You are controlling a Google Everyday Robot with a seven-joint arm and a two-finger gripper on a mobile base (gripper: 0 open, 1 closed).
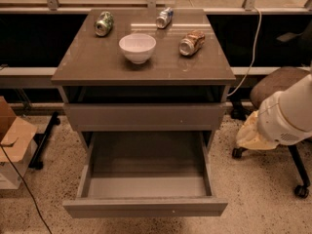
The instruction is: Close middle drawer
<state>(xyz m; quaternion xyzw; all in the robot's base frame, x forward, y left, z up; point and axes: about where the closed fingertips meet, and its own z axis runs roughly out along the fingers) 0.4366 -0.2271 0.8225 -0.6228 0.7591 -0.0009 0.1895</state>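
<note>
The middle drawer (pixel 145 185) is pulled far out of the grey-brown cabinet. Its deep grey box is empty, and its low front panel (pixel 145 208), with a tiny pale speck right of centre, is near the bottom of the view. Above it, a taller matching drawer front (pixel 144 116) sits almost flush, with a dark gap under the cabinet top. My gripper is in view. It shows with a thick white arm link (pixel 288 115) at the right edge, right of the cabinet and apart from the drawer.
The cabinet top (pixel 92 62) holds a white bowl (pixel 137 47) and three cans: green (pixel 104 23), blue-silver (pixel 165 17) and brown (pixel 191 43). An office chair (pixel 280 84) stands right, behind the arm. A cardboard box (pixel 13 143) and cable lie left on the speckled floor.
</note>
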